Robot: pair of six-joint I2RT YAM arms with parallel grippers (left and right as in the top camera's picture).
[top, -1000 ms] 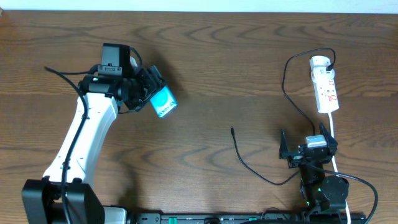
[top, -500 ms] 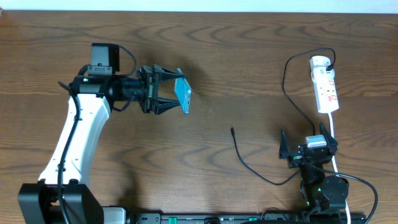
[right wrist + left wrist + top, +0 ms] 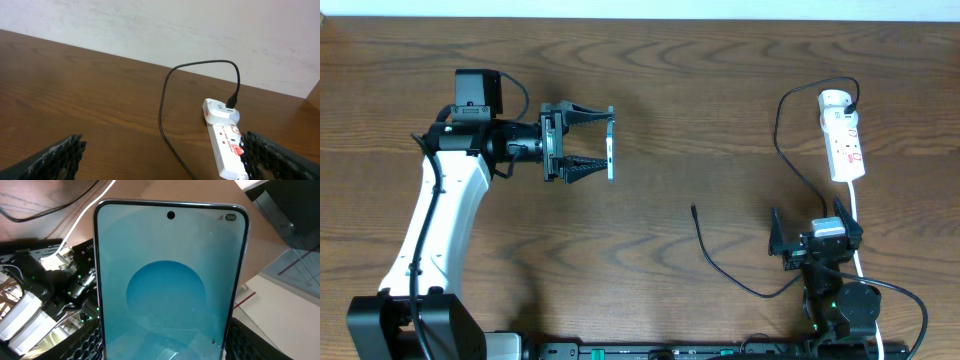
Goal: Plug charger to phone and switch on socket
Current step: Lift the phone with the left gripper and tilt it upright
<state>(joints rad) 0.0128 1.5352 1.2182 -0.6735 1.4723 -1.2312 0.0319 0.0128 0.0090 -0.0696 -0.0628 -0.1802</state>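
Your left end effector (image 3: 609,143) is pinching the phone (image 3: 610,158), one finger on each long side. Over the last second it has swung from the far left of the counter (image 3: 720,90) a little toward the middle and rolled at the wrist. The cyan screen, which faced up a second ago, now shows in the overhead view only as a thin edge. The left wrist view is almost filled by that screen (image 3: 167,290), with the camera hole at the top and the lower end out of frame. The phone is held clear of the counter, but you cannot see from these views which way its charging port faces.

Right of centre, the charger (image 3: 720,268) has not moved. Its small connector tip (image 3: 693,208) lies free on the wood, well apart from the phone. The cable curls toward the near right, then runs up the right side to its white plug, seated in the far end of the socket (image 3: 843,140).

Your right end effector (image 3: 813,228) has stayed parked at the near right with its fingers spread and nothing between them. Its wrist view looks along the counter at the socket (image 3: 225,142).

The phone now looks presented for plugging, while the connector and the switches are still untouched. Your right arm likely has to pick up that tip next.
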